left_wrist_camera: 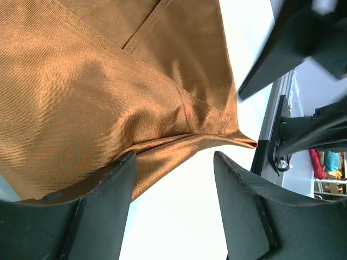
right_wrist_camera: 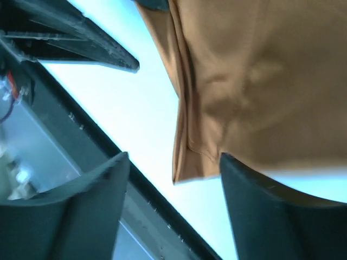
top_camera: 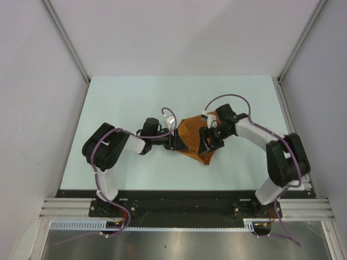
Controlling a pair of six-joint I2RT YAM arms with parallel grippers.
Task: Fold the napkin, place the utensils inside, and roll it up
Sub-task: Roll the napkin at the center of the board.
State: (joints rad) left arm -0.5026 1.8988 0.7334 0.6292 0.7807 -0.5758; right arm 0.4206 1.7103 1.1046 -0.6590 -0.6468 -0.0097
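A: Where was the napkin?

B: The napkin (top_camera: 190, 130) lay mid-table (top_camera: 124, 103), folded over itself in several layers. It sat right between the two grippers. The left wrist view showed hems and a pointed corner sticking out towards the near edge.

A: Left gripper state?

B: The left gripper (left_wrist_camera: 174, 158) was spread wide and pinching nothing. It sat low at the napkin's left edge. One finger (left_wrist_camera: 103, 211) overlapped the cloth edge in that view. The gap between the fingers showed mostly bare table.

A: Right?

B: The right gripper (right_wrist_camera: 174, 157) was spread too. A napkin corner hung at the far end of its gap. One finger (right_wrist_camera: 271, 216) overlapped the cloth in the wrist view, and I couldn't tell if it touched. I saw no grip on it.

A: Arm layout?

B: Both arms reached inward from their own sides. In the top view the right gripper was over the napkin and the left was at its left edge, with the two close together.
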